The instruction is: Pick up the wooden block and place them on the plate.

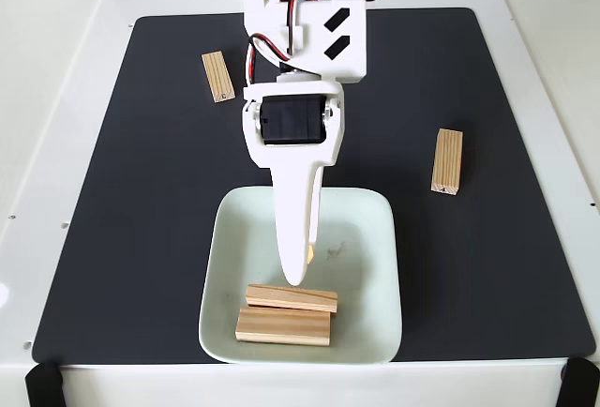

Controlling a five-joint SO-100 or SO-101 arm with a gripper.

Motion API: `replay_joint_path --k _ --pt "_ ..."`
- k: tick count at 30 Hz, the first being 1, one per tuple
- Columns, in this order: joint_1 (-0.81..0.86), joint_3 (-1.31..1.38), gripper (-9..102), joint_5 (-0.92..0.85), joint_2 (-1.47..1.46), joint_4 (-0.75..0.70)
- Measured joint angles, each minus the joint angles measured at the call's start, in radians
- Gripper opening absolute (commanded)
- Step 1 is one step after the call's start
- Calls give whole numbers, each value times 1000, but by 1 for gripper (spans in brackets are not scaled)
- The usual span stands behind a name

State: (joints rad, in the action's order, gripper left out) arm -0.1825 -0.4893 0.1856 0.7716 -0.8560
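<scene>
Pine bars and a pale plate are shown from a fixed view looking down on a black mat [141, 191] laid over a white table [56, 69]. One white robot arm [300, 41] reaches from the far edge toward the near side. Its gripper [296, 276] is seen hanging over the plate [375, 238], a mint-white square dish with rounded corners set near the front edge of the mat. The fingers appear as one narrow tapered blade from this angle, so whether they are spread or pressed together cannot be told; nothing is seen held between them.

Two wooden blocks lie inside the plate at its near side: one block [292, 297] just below the fingertip, and a second block [282, 326] touching it on the nearer side, both lying flat with their length running left to right. Two more remain on the mat: a far left block [217, 77], well apart from the plate, and a right block [447, 161], near the plate's far right corner.

The bars are judged to be light, rigid and dry, with flat sawn faces that should not slip much. A hold across the narrow width at mid-length is advised, with the fingers on the two long sides, so that a bar does not tip when raised
</scene>
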Motion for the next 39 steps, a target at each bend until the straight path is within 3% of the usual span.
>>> replay_joint_path --k 7,13,27,39 --pt "0 -11 23 0 107 -8" --pt "0 -178 -2 0 321 -104" --pt "-25 -1062 0 0 920 -120" --pt "-18 -1468 0 -5 1198 -120"
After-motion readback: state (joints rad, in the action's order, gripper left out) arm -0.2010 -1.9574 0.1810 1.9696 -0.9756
